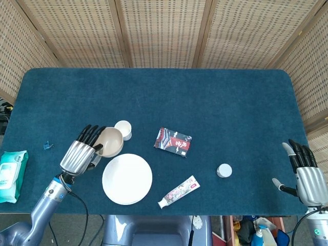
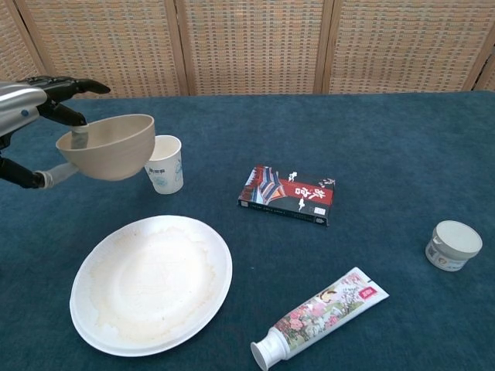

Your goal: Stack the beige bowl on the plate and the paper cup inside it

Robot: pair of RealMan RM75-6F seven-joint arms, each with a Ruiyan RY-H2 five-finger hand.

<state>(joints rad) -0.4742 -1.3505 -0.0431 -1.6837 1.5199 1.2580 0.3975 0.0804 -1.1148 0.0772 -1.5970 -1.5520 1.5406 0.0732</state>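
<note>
My left hand [image 1: 80, 154] [image 2: 31, 108] holds the beige bowl [image 1: 109, 141] [image 2: 108, 147] by its rim, lifted above the table. The bowl hangs just left of the paper cup [image 1: 123, 128] [image 2: 164, 165] and beyond the upper left edge of the white plate [image 1: 127, 179] [image 2: 151, 282]. The cup stands upright on the blue cloth, partly hidden by the bowl in both views. The plate lies flat near the front edge with nothing on it. My right hand [image 1: 304, 173] hovers above the table's front right corner, fingers spread, holding nothing.
A red and black packet [image 1: 172, 142] [image 2: 288, 195] lies right of the cup. A tube [image 1: 179, 191] [image 2: 320, 318] sits by the plate's right side, a small white jar [image 1: 224, 170] [image 2: 452, 245] further right. A wipes pack [image 1: 11, 175] and a small blue clip [image 1: 47, 146] lie far left.
</note>
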